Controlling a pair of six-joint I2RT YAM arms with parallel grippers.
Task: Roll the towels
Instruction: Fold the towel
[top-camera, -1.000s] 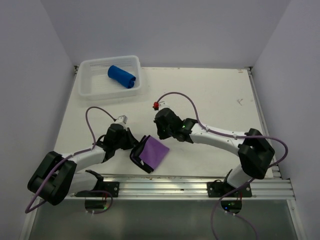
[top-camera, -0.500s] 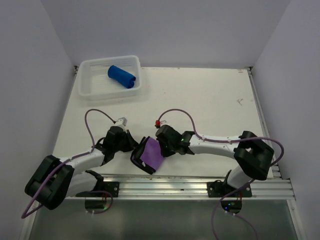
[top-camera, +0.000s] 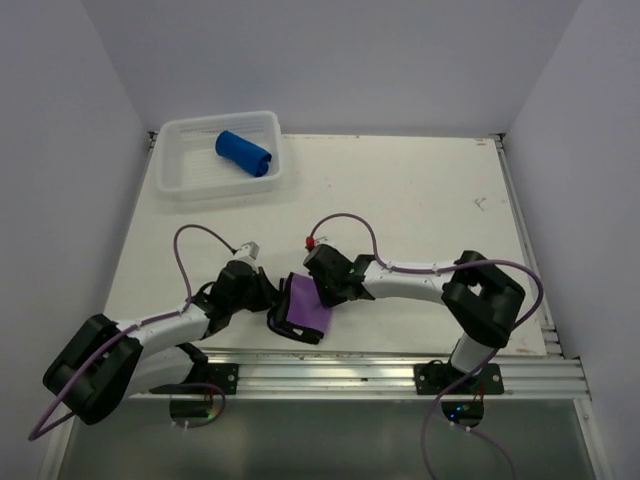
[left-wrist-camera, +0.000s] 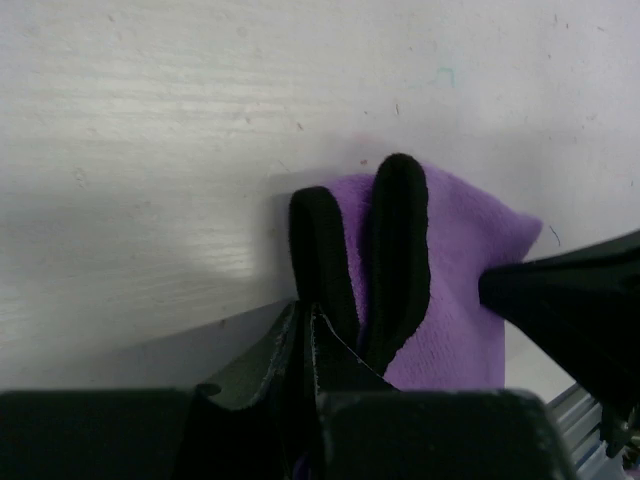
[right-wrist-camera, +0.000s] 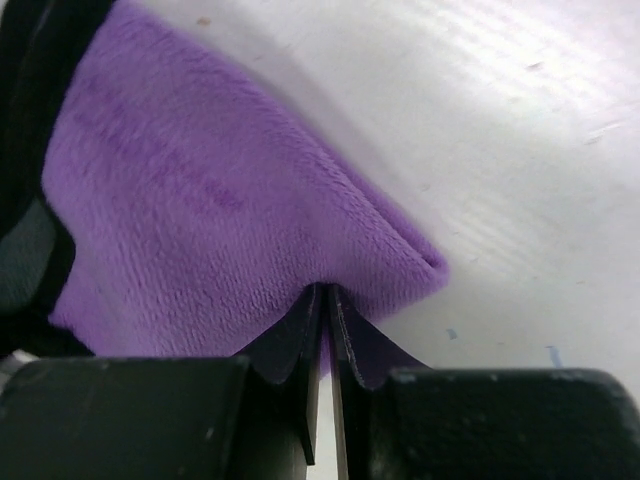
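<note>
The light purple towel (top-camera: 303, 306) lies folded near the table's front edge, its dark edge (left-wrist-camera: 398, 250) doubled up in thick folds. My left gripper (top-camera: 272, 303) is shut on that dark edge at the towel's left side, seen close in the left wrist view (left-wrist-camera: 308, 308). My right gripper (top-camera: 325, 291) is shut on the towel's right edge, pinching a fold of purple cloth (right-wrist-camera: 200, 200) between its jaws (right-wrist-camera: 323, 292). The royal blue towel (top-camera: 243, 153) lies rolled inside the white basket (top-camera: 180, 178) at the back left.
The aluminium rail (top-camera: 380, 365) runs along the front edge just in front of the towel. Purple cables (top-camera: 345, 222) loop above both wrists. The right gripper's body (left-wrist-camera: 575, 300) shows at the right of the left wrist view.
My right gripper came down and toward the front edge from behind the towel onto its right edge. My left arm slid a little to the right. The towel now looks narrower and more bunched.
</note>
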